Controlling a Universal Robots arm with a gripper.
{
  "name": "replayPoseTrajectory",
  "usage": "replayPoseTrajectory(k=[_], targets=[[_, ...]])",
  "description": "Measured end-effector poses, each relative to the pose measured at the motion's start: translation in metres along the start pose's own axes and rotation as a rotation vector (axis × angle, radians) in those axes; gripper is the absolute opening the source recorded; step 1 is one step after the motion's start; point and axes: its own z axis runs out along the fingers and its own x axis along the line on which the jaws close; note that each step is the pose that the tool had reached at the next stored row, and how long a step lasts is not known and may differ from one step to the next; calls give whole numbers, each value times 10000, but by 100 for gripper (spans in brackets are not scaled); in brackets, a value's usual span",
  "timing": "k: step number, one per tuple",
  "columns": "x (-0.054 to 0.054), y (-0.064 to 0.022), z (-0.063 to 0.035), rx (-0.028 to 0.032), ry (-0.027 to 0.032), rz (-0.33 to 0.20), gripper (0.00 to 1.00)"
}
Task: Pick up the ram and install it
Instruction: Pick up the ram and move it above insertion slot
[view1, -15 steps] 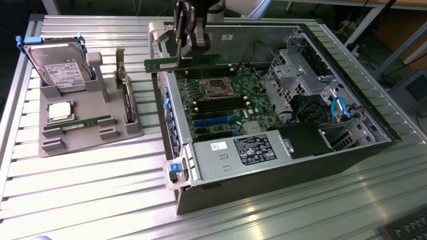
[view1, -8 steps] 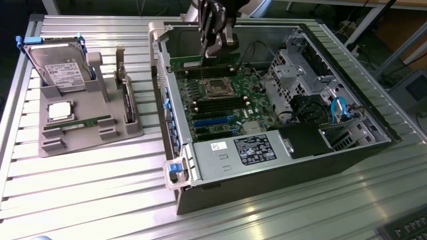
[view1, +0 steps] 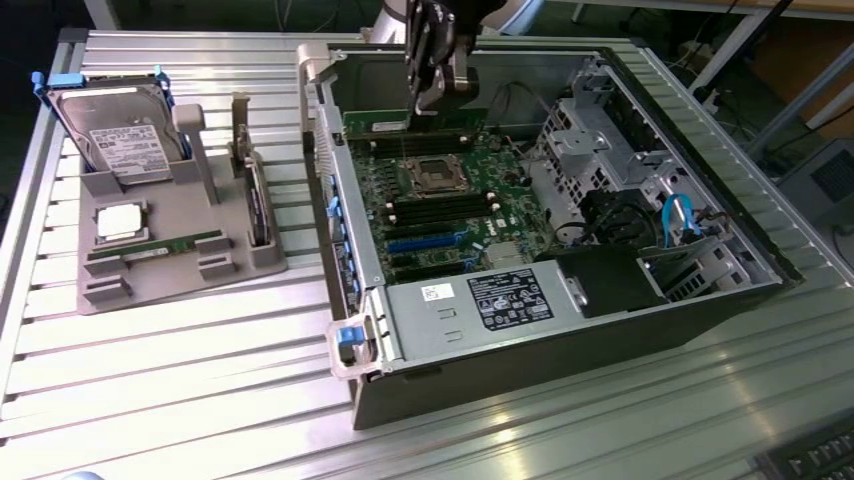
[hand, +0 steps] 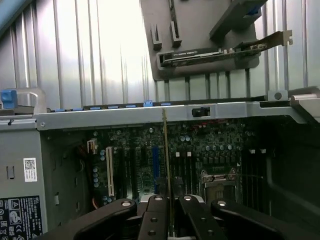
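Note:
My gripper (view1: 435, 104) hangs over the far end of the open computer case (view1: 561, 340) and is shut on the ram (view1: 387, 122), a thin green stick. In the exterior view the stick lies level just above the motherboard (view1: 461, 235), beyond the CPU socket (view1: 434, 175). In the wrist view the ram (hand: 164, 150) appears edge-on, running out from between my gripper (hand: 171, 201) fingers over the motherboard (hand: 135, 160). The long black memory slots (view1: 434, 212) lie on both sides of the socket. The second green stick (view1: 174, 247) rests on the grey holder (view1: 160, 285).
On the holder, at the exterior view's left, stand a hard drive (view1: 120, 140), a CPU chip (view1: 118, 222) and an upright card (view1: 254, 200). The case holds a power supply (view1: 501, 300), a drive cage (view1: 601, 150) and cables (view1: 674, 220). Everything sits on a slatted metal table (view1: 174, 400).

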Motion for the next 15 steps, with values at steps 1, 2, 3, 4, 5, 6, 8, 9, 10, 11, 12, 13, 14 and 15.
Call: replayPoseTrajectory(k=[1, 2, 3, 4, 5, 6, 8, 9, 10, 11, 12, 13, 14, 15], targets=[[0, 0, 0, 0, 0, 1, 14], [0, 0, 0, 0, 0, 2, 14], [0, -7, -1, 0, 1, 1, 14], [-2, -20, -1, 0, 0, 0, 14], [-4, -40, -1, 0, 0, 0, 14], [-6, -64, -3, 0, 0, 0, 14], [-10, -121, -5, 0, 0, 1, 14], [-13, -154, -6, 0, 0, 1, 14], [-15, -188, -7, 0, 0, 1, 14], [-17, -216, -8, 0, 0, 0, 14], [-22, -286, -11, 0, 0, 1, 14], [-31, -410, -15, 0, 0, 1, 14], [-35, -468, -18, -1, 1, 1, 14], [-42, -502, -19, 0, 0, 0, 14]])
